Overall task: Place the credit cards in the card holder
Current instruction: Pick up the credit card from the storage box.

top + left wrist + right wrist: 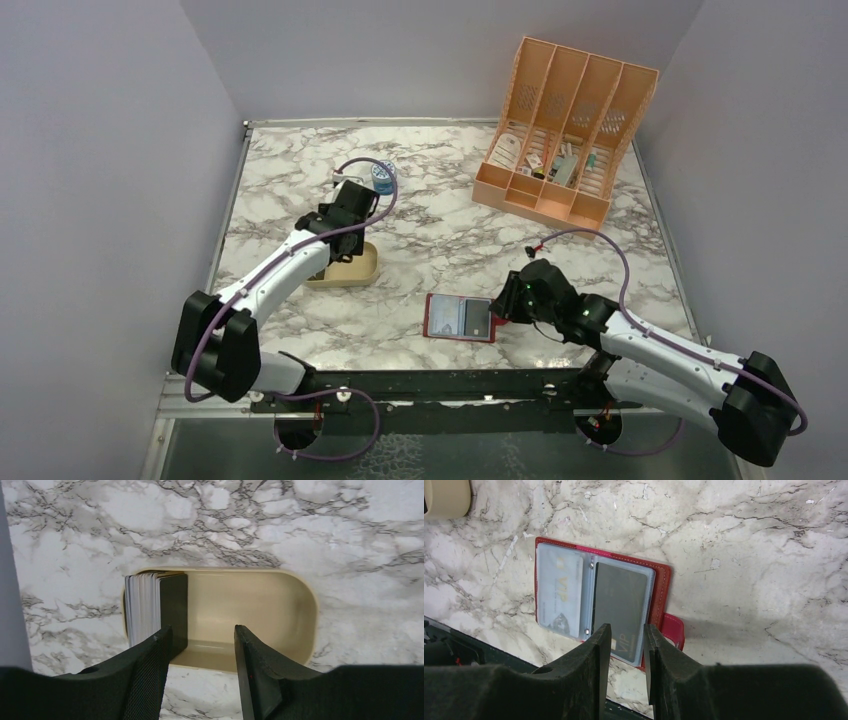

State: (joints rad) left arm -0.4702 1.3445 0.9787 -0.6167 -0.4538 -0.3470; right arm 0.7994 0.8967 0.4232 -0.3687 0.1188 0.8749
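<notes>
Left fingers (150,680) apart beside credit cards (150,605) in tray (300,610); right fingers (584,680) apart over card holder (664,585), both empty.

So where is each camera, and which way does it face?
Top external: above and behind, looking down on the table; left arm and right arm show.
Left wrist: on the left arm, facing down at the tray with the credit cards; own fingers show.
Right wrist: on the right arm, facing down at the open card holder; own fingers show.
Shared: top and right wrist both show the card holder.
</notes>
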